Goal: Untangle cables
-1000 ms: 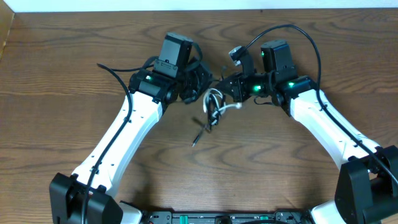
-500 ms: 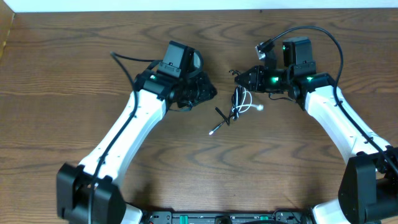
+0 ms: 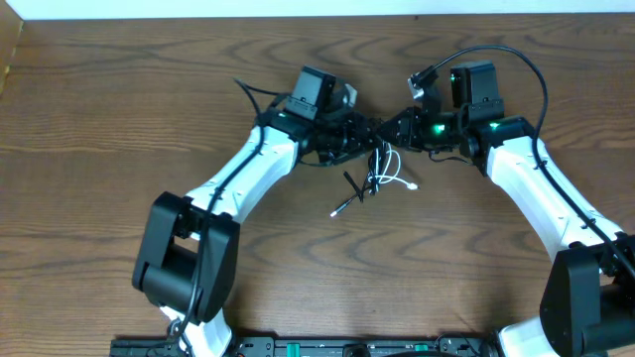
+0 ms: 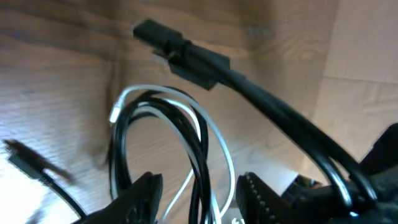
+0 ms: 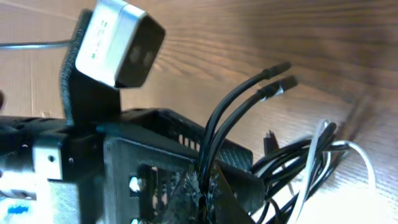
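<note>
Overhead, the cables hang tangled between both hands above the worktop. Right hand is clamped on black strands; left hand spread around loops. Next: close left, pull apart gently.

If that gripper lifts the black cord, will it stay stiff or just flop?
Probably flop: the black cord curves in loose loops alongside the white cord, so its free ends would likely dangle. It looks thin, so likely light. Being looped together, the white cord may drag along.
</note>
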Robot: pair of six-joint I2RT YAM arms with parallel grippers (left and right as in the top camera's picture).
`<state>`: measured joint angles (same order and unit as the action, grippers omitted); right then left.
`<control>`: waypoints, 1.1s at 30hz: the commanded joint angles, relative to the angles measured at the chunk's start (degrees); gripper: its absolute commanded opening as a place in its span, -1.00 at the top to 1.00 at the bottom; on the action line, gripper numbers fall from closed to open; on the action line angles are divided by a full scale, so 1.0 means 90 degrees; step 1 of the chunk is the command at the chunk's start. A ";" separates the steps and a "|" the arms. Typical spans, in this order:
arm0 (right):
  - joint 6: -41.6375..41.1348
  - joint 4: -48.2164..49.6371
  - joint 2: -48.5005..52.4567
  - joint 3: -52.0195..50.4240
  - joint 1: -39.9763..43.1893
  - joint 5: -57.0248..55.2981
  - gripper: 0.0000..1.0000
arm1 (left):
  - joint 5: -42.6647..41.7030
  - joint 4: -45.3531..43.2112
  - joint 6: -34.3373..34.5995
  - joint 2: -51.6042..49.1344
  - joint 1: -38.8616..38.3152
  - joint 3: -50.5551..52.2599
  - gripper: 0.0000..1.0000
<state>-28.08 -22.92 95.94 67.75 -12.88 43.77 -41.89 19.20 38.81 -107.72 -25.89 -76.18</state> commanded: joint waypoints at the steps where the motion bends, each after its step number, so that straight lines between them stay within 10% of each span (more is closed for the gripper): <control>1: -0.0015 -0.0015 -0.0051 0.0044 -0.0036 0.0153 0.98 | -0.0401 -0.0041 0.0056 -0.0165 -0.0068 0.0024 0.13; 9: -0.0017 -0.0063 -0.0051 0.0044 -0.0015 0.0124 0.98 | -0.0369 0.0126 -0.0058 -0.0384 -0.0216 0.0024 0.85; 23: 0.0969 -0.1972 -0.1336 0.0044 0.1945 -0.0942 0.98 | -0.0015 0.0374 -0.0678 0.0410 0.0209 0.0019 0.86; 33: 0.0865 -0.2144 -0.1409 0.0036 0.1464 -0.1202 0.98 | -0.0284 -0.0012 -0.0418 0.2013 0.0180 0.0019 0.85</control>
<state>-20.34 -43.77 83.35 67.75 3.07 34.06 -42.85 19.46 34.48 -93.78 -24.43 -76.16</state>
